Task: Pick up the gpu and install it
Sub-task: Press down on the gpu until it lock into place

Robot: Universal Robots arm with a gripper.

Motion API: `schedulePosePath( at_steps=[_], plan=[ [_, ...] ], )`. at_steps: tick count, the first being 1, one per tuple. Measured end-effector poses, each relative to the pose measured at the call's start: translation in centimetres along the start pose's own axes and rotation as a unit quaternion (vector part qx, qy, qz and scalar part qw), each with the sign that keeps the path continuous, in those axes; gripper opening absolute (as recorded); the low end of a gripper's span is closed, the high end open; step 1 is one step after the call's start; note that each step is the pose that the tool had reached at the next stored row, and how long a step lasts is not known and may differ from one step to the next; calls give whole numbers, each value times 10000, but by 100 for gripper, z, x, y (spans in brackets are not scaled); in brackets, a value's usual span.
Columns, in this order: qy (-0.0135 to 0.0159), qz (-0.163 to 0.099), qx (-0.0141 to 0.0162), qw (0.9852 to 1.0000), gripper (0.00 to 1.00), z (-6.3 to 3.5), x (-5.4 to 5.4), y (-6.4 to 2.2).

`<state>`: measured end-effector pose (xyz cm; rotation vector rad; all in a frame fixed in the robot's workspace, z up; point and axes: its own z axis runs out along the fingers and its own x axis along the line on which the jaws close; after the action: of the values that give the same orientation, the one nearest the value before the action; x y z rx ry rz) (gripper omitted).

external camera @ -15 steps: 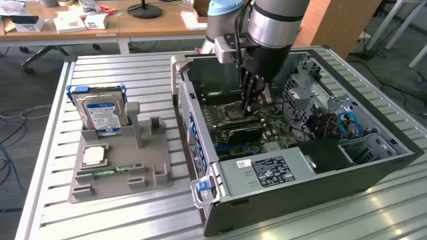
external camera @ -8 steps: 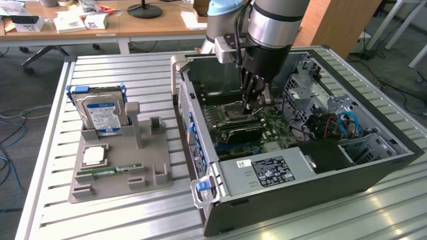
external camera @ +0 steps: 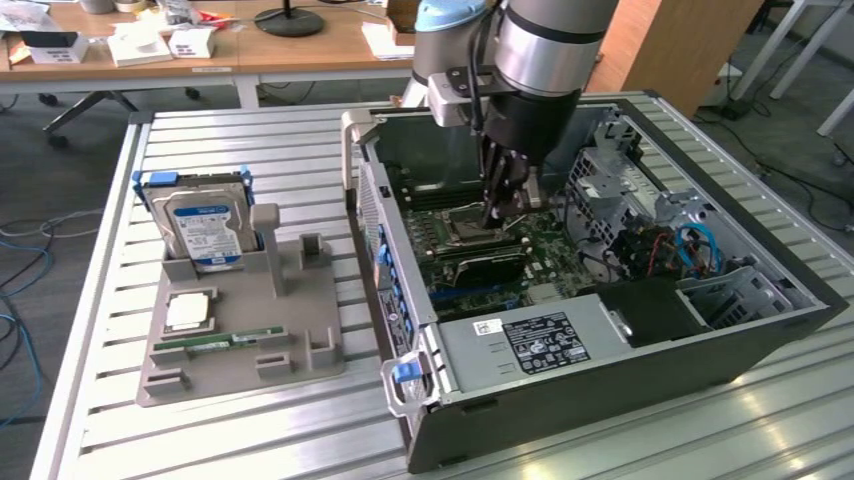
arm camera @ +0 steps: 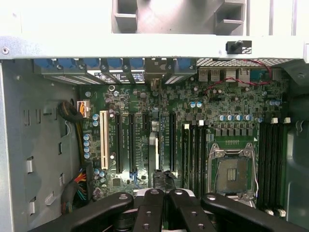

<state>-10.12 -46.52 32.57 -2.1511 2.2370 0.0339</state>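
We're working inside the open case (external camera: 641, 380), gripper (external camera: 502, 215) fingers pinched together on nothing, the gpu (external camera: 474, 268) standing upright on edge below them in the motherboard's expansion slots (arm camera: 118, 145), so its connector is facing straight down

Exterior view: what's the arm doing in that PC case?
The arm's gripper is inside the open PC case, just over the motherboard near the expansion slots. A dark card, apparently the gpu, sits at the board right below it; it isn't gripped. The hard drive stands on the grey tray beside the case.
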Motion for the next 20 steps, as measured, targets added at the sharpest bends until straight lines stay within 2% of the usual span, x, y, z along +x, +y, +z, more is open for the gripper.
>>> schedulePosePath(
  at_steps=[9, 20],
  plan=[
    [0, 0, 0, 10000, 11, 1, 1, 47],
    [0, 0, 0, 10000, 11, 14, 2, 47]
  ],
)
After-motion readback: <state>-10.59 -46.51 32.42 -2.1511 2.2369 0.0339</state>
